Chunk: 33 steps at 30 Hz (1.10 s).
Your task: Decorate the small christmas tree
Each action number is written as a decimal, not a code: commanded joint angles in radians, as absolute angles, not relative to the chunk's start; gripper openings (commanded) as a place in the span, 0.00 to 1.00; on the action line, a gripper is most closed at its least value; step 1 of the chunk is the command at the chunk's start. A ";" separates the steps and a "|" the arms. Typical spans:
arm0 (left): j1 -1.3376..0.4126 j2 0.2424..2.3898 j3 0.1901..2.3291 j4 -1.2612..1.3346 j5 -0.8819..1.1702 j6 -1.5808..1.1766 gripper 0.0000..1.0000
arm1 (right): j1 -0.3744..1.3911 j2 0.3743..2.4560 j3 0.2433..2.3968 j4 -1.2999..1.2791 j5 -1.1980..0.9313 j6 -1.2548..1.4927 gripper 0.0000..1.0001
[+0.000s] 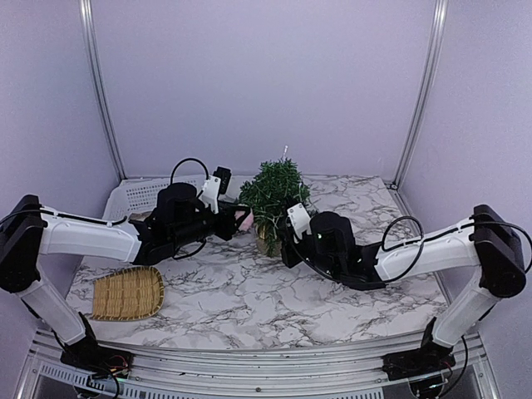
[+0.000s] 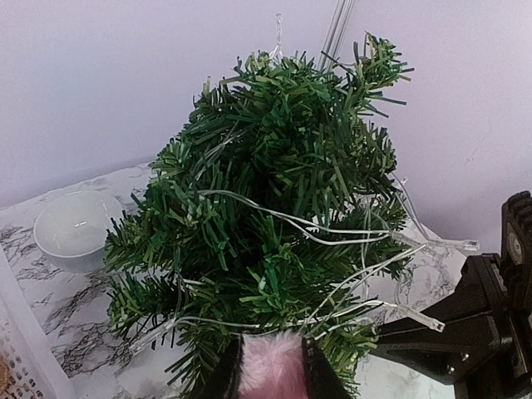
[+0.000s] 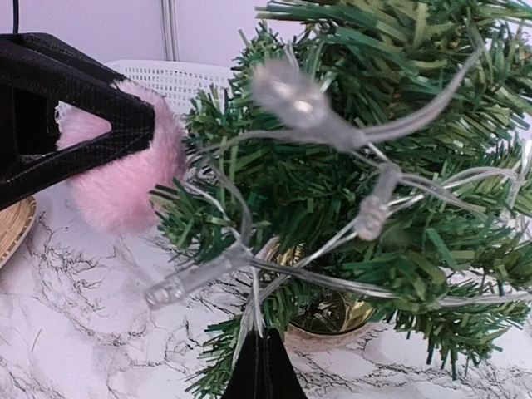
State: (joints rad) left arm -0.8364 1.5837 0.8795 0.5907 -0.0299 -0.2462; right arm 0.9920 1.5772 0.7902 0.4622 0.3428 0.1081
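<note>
small christmas tree [image 1: 274, 193] stands mid-surface [image 1: 249, 299], toward back, in pot [image 3: 328, 332]. left hand [image 1: 241, 220] clamped on pink pom-pom [image 3: 125, 179] at tree's left branch tips. right hand [image 3: 262, 366] low at tree's front, fingers together, light string [image 2: 332, 231] wire meeting tips; pinched or not, cannot tell. string drapes across branches. white bowl [image 2: 73, 224] near tree. white basket [image 1: 141, 193] back left. woven tray [image 1: 127, 293] front left.
</note>
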 commanded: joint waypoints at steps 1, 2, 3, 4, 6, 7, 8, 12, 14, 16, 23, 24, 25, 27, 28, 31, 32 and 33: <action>-0.829 1.591 0.876 0.638 -0.010 -0.241 0.20 | 1.030 1.610 0.855 0.445 0.407 0.103 0.00; -0.830 1.591 0.875 0.638 -0.009 -0.242 0.20 | 1.036 1.614 0.862 0.440 0.418 0.103 0.00; -0.829 1.590 0.874 0.638 -0.008 -0.241 0.20 | 1.044 1.617 0.868 0.436 0.429 0.103 0.00; -0.828 1.591 0.874 0.638 -0.008 -0.240 0.20 | 1.050 1.619 0.873 0.434 0.440 0.103 0.00; -0.828 1.589 0.872 0.640 -0.008 -0.241 0.20 | 1.058 1.621 0.874 0.429 0.460 0.109 0.00; -0.828 1.588 0.872 0.640 -0.008 -0.240 0.20 | 1.063 1.620 0.876 0.423 0.471 0.114 0.00; -0.829 1.588 0.870 0.640 -0.008 -0.240 0.20 | 1.067 1.619 0.875 0.417 0.480 0.119 0.00; -0.829 1.589 0.867 0.642 -0.008 -0.240 0.20 | 1.077 1.628 0.875 0.412 0.490 0.150 0.00; -0.830 1.593 0.865 0.644 -0.006 -0.241 0.20 | 1.086 1.653 0.890 0.408 0.502 0.156 0.00; -0.829 1.595 0.864 0.646 -0.005 -0.241 0.20 | 1.093 1.673 0.908 0.408 0.510 0.159 0.00; -0.829 1.594 0.859 0.653 -0.005 -0.241 0.20 | 1.101 1.732 0.980 0.393 0.511 0.161 0.00; -0.829 1.594 0.859 0.653 -0.005 -0.241 0.20 | 1.103 1.736 0.989 0.391 0.509 0.158 0.00; -0.829 1.595 0.858 0.655 -0.005 -0.241 0.20 | 1.104 1.740 0.996 0.390 0.506 0.157 0.00; -0.829 1.595 0.858 0.656 -0.005 -0.242 0.20 | 1.106 1.743 1.008 0.388 0.506 0.155 0.00; -0.828 1.596 0.858 0.657 -0.005 -0.243 0.20 | 1.106 1.743 1.012 0.388 0.507 0.155 0.00; -0.829 1.600 0.859 0.658 -0.005 -0.242 0.20 | 1.106 1.744 1.029 0.387 0.507 0.152 0.00; -0.829 1.601 0.859 0.659 -0.005 -0.241 0.20 | 1.107 1.746 1.037 0.386 0.504 0.152 0.00; -0.828 1.603 0.860 0.660 -0.005 -0.241 0.20 | 1.106 1.750 1.046 0.383 0.501 0.153 0.00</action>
